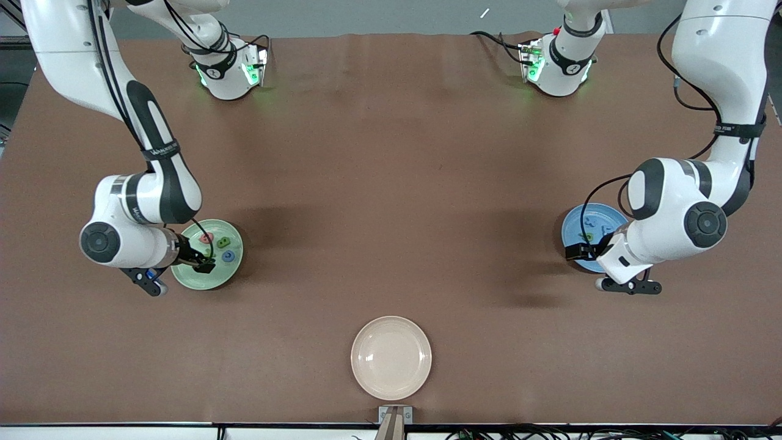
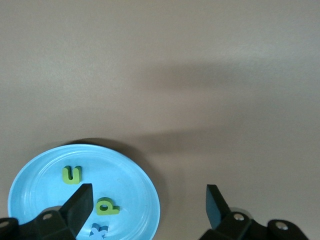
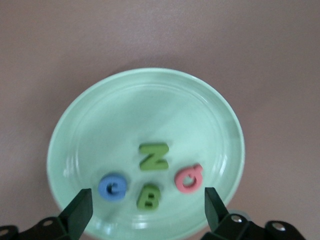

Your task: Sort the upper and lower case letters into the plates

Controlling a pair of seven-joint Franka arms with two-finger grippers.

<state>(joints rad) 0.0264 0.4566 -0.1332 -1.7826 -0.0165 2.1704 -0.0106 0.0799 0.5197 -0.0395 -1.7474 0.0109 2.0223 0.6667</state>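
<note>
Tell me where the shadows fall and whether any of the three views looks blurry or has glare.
Front view: soft arm shadows darken the table beside both plates, and the cream plate shows mild sheen. Left wrist view: two diagonal shadow bands cross the table above the blue plate. Right wrist view: the letters look slightly soft, with pale glare on the green plate.

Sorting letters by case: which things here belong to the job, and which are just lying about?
Job: green plate holding N, B, G and a pink letter; blue plate holding u, p and a blue letter.
Lying about: cream plate, nothing on it.
</note>
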